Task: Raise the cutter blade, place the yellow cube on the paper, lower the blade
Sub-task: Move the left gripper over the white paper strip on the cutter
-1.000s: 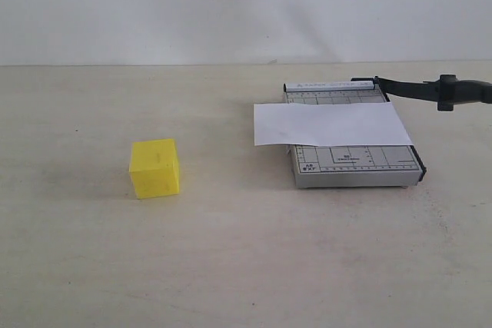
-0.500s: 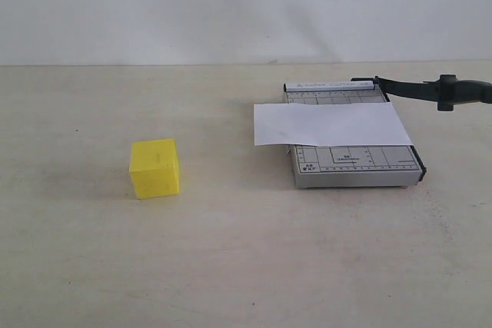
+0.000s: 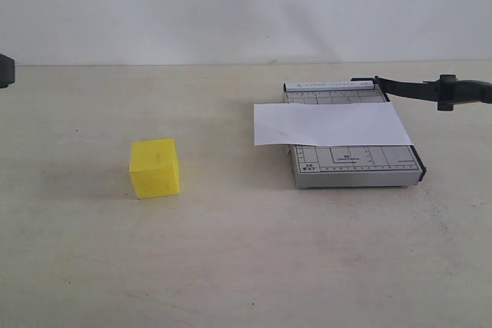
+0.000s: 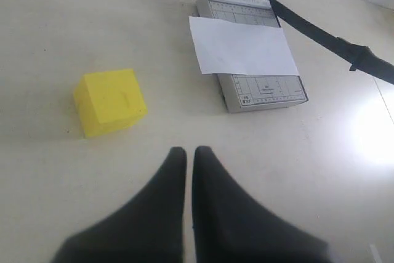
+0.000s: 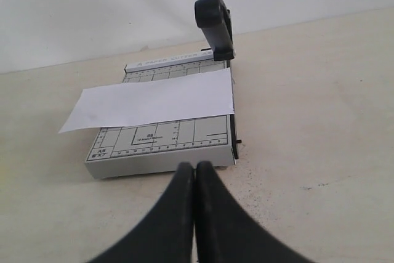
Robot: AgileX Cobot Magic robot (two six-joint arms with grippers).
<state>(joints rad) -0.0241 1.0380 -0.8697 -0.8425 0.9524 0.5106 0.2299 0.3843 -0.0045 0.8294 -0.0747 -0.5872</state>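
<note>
We see bright, even light, with only a faint shadow beside the yellow cube [image 3: 154, 167]. Glare whitens the table [image 4: 375, 133] in our left wrist view, where the left gripper [image 4: 187, 151] looks blurred.

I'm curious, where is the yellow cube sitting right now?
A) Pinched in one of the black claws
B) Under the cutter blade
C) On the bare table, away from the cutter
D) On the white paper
C: the yellow cube rests on the table, well apart from the paper lying across the grey trimmer.
</note>
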